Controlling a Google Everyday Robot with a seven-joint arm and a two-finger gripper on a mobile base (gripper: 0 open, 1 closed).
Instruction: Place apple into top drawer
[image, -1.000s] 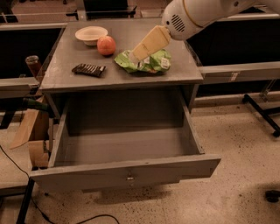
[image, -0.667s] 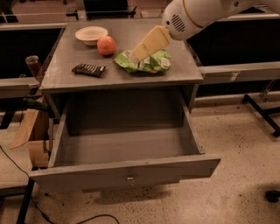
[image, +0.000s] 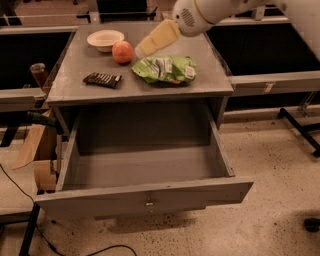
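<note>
1. Farthest left, a brown cardboard box (image: 31, 150) leans beside the grey metal cabinet (image: 210, 82) at the frame's lower left.
2. A dark ridged snack bar (image: 102, 79) lies on the cabinet top, left of centre.
3. A shallow cream-coloured bowl (image: 105, 39) sits at the upper left of the top, towards the back edge.
4. The small round red-orange apple (image: 122, 51) rests on the cabinet top just right of the bowl, outside the drawer.
5. The robot's pale yellow gripper (image: 141, 50) reaches down from the upper right, its tip well above the cabinet top. How wide it is set cannot be told.
6. A crumpled green snack bag (image: 165, 69) lies at centre.
7. Across the lower frame, the wide grey top drawer (image: 145, 192) stands pulled out.
</note>
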